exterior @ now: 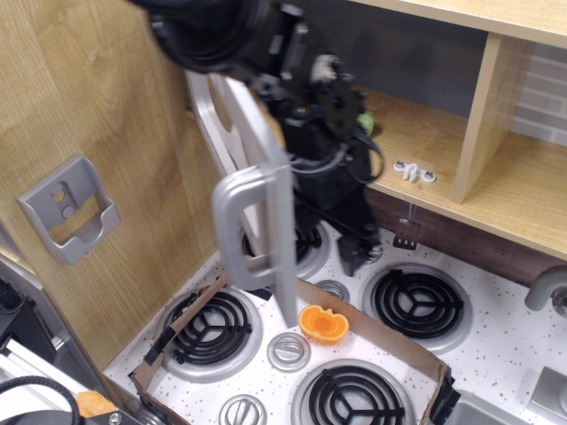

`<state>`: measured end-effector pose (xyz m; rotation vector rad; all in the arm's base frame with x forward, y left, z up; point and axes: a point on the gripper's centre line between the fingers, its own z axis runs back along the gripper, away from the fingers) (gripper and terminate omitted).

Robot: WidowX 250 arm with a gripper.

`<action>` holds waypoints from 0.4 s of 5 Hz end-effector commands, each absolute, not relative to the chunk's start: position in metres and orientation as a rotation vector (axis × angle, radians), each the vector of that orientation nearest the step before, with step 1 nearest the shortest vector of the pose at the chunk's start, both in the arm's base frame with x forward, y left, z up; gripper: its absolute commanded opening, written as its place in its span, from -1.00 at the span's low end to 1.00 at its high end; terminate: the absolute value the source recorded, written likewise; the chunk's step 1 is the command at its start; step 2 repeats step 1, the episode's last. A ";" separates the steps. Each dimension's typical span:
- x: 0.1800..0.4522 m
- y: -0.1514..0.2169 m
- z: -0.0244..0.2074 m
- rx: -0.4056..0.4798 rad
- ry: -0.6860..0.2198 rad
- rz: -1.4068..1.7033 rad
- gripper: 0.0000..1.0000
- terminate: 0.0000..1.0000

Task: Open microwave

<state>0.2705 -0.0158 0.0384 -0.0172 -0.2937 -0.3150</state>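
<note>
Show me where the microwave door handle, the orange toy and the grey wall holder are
Microwave door handle (244,226), main camera view, on the middle of its vertical silver bar.
Orange toy (322,323), main camera view, on its centre.
Grey wall holder (69,219), main camera view, on its front pocket.

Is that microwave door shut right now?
No, the microwave door is swung wide open, seen nearly edge-on with its silver handle facing us.

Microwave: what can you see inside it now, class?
Inside the microwave, only a green item and wooden floor show. The arm covers the rest.
</note>
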 end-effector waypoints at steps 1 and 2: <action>0.264 -0.014 0.052 -0.034 -0.296 -0.312 1.00 1.00; 0.264 -0.014 0.052 -0.034 -0.296 -0.312 1.00 1.00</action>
